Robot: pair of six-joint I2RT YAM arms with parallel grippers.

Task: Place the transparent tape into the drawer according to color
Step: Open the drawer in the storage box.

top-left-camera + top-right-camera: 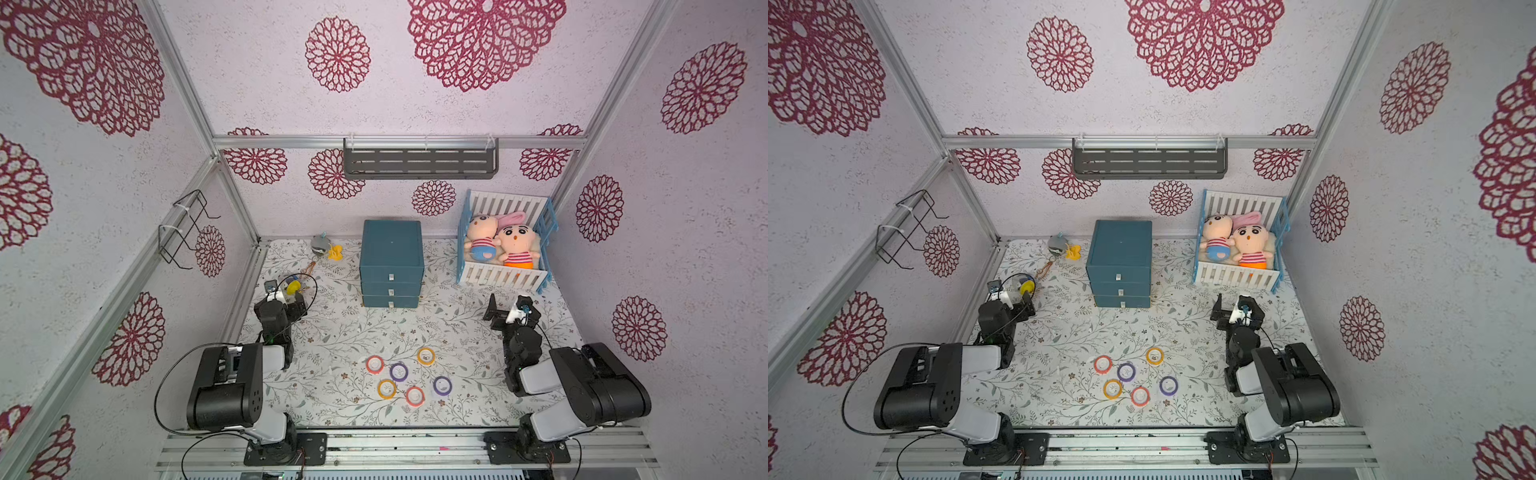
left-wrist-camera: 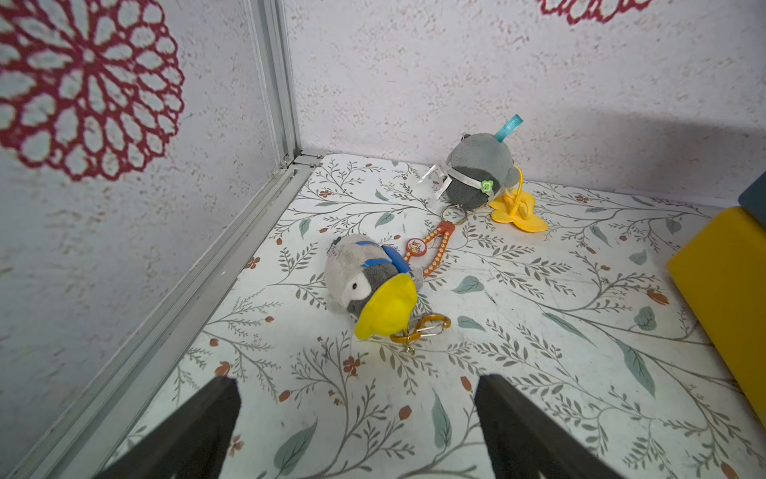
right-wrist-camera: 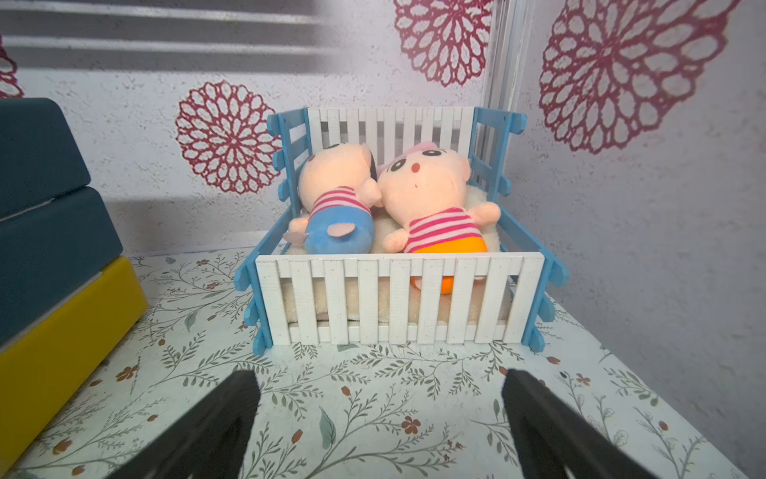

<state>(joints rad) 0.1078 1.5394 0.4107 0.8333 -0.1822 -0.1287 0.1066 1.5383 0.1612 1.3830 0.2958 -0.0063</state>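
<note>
Drawer chest: the teal drawer chest (image 1: 391, 253) stands at the back middle of the floral mat (image 1: 332, 328). Its three stacked drawers are all pushed in, each with a small white pull, so what they hold is hidden. In both wrist views the side of the lowest tier shows yellow.
Crib: a white-and-blue crib (image 1: 500, 277) sits near the chest's right side, against the back wall. Two plush dolls (image 1: 515, 245) lie in it side by side on a cream pad.
Tape: six transparent tape rings (image 1: 398, 371) lie flat in a loose cluster in front of the chest, well apart from it. Two are red-orange, two purple and two yellow-orange, and none touch.
Left gripper: the left gripper (image 2: 356, 385) has its jaws spread wide with nothing between them. It hangs over the mat at the chest's left front.
Right gripper: the right gripper (image 3: 379, 378) is likewise spread and empty, at the chest's right front, facing the crib.
Open room: bare mat runs from the chest's front to the rings.
Edges: an aluminium frame rail (image 2: 186, 315) bounds the mat left of the chest.
Around: two keychain toys (image 2: 364, 286) lie left of the chest. A grey wall shelf (image 1: 419, 164) hangs above the chest.
</note>
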